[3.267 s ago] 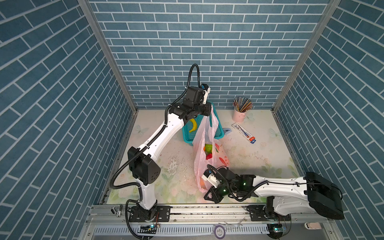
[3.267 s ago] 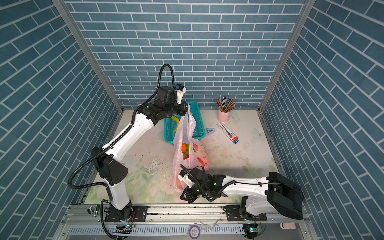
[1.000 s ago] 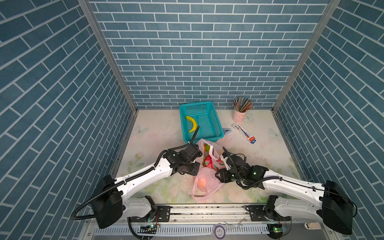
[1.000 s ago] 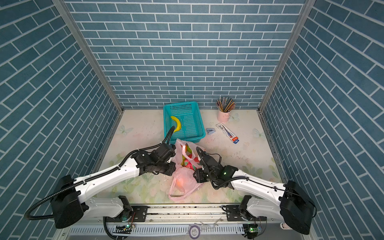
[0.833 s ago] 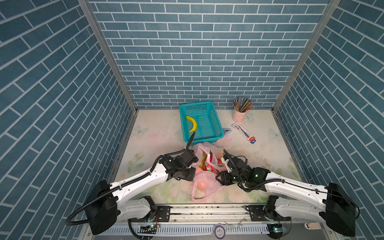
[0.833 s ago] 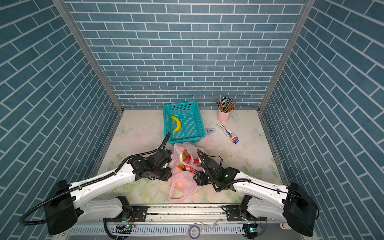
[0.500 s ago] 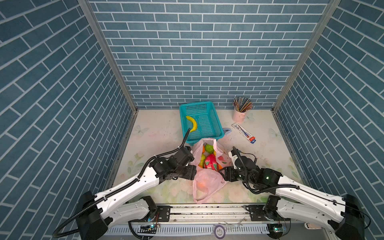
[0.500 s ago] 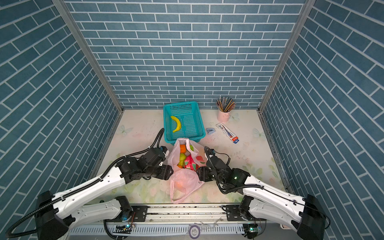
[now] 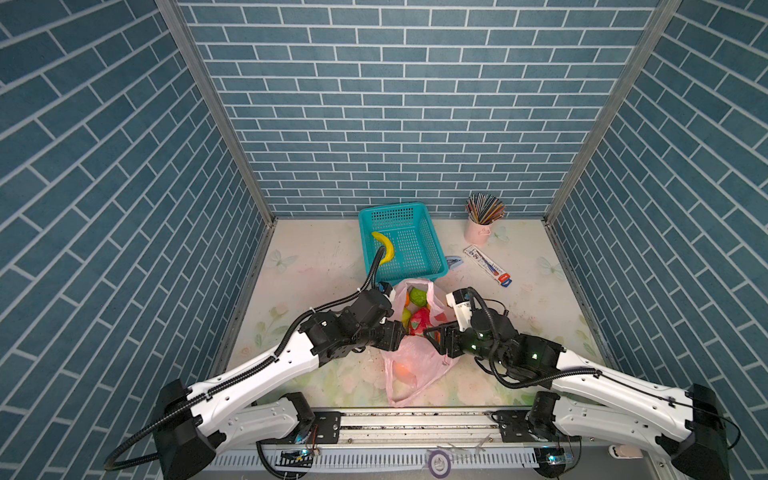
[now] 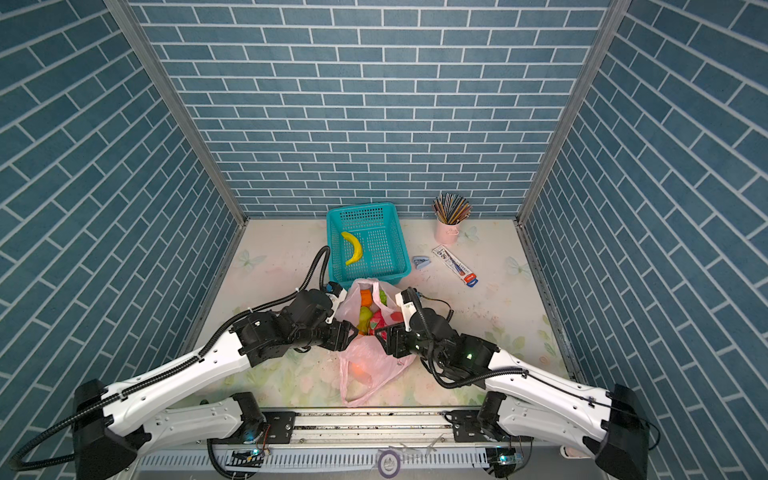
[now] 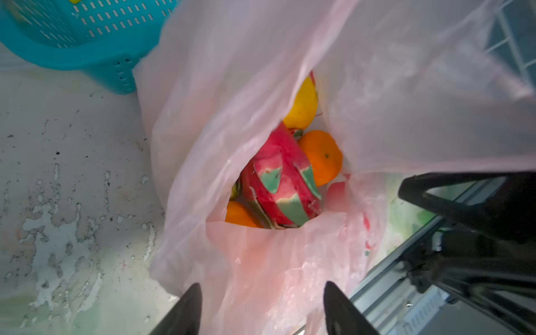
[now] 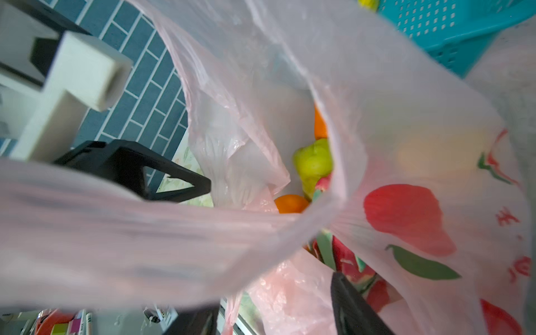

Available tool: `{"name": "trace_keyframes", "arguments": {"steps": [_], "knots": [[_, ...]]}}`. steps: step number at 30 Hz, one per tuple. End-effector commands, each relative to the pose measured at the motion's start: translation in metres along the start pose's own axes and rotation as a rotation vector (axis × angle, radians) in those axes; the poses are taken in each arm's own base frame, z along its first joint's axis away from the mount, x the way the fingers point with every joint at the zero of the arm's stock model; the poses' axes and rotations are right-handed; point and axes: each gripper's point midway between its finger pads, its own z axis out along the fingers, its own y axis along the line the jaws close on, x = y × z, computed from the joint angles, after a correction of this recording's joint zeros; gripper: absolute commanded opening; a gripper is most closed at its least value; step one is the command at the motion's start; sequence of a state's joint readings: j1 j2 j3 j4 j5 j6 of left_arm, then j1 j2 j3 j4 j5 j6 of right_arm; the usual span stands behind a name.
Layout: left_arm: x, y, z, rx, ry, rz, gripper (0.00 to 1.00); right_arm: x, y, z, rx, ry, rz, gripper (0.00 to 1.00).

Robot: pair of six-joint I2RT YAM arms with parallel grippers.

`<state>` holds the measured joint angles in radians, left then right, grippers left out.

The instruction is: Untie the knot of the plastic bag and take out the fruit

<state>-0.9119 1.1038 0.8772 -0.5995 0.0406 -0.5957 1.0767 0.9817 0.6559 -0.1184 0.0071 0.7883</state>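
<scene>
Your left tool (image 11: 261,285) and right tool (image 12: 272,293) both stand parted, with pink film draped between the tips; whether either pinches it is hard to make out. The plastic bag (image 9: 409,365) lies on the counter (image 9: 324,266), mouth agape. The left wrist view bares the dragon fruit (image 11: 282,185); the right wrist view half veils it.

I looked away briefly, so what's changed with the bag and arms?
The plastic bag, earlier hoisted, now lies on the table, mouth open, fruit showing. The left gripper let go; it and the right gripper flank the bag, jaws open. Basket, banana, pencil cup stayed.
</scene>
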Motion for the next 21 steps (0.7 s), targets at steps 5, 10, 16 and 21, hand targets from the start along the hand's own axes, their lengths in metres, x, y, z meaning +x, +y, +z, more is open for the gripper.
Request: {"name": "trace_keyframes", "arguments": {"steps": [5, 10, 16, 21], "knots": [[0.021, 0.016, 0.019, -0.058, 0.058, -0.023, 0.51, -0.013, -0.017, 0.036, 0.103, -0.062, 0.057, 0.59], [0.044, 0.043, 0.031, -0.143, 0.121, -0.038, 0.40, -0.043, -0.056, 0.045, 0.259, -0.161, 0.128, 0.63], [0.066, 0.062, 0.036, -0.141, 0.152, -0.080, 0.30, -0.068, -0.122, 0.026, 0.478, -0.266, 0.191, 0.66], [0.073, 0.068, 0.033, -0.146, 0.156, -0.080, 0.30, -0.075, -0.137, 0.016, 0.490, -0.260, 0.196, 0.69]]}}
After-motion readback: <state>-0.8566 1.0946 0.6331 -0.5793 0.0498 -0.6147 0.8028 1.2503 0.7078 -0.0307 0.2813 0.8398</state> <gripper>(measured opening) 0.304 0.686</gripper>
